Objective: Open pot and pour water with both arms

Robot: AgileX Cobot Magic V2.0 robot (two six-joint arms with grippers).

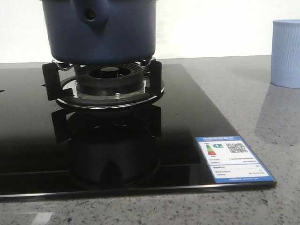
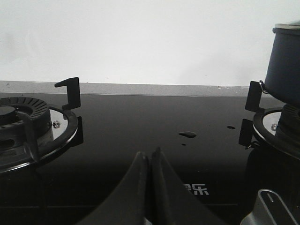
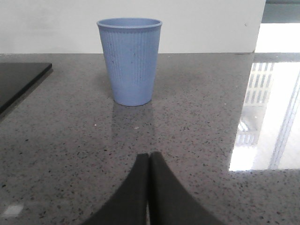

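The dark navy pot [image 1: 101, 30] sits on the burner grate [image 1: 105, 82] of a black glass stove; its top is cut off by the front view. In the left wrist view the pot [image 2: 285, 63] stands at the right edge with a metal rim showing. My left gripper [image 2: 150, 154] is shut with nothing in it, low over the glass between two burners. My right gripper [image 3: 149, 156] is shut and empty over the grey counter, a short way from a pale blue ribbed cup [image 3: 130, 61]. Neither gripper shows in the front view.
The cup [image 1: 286, 52] stands on the speckled counter [image 1: 262, 108] right of the stove. A second burner [image 2: 28, 126] lies on the stove's other side. Small water drops [image 2: 187, 135] sit on the glass. A blue label [image 1: 232, 159] marks the stove's front corner.
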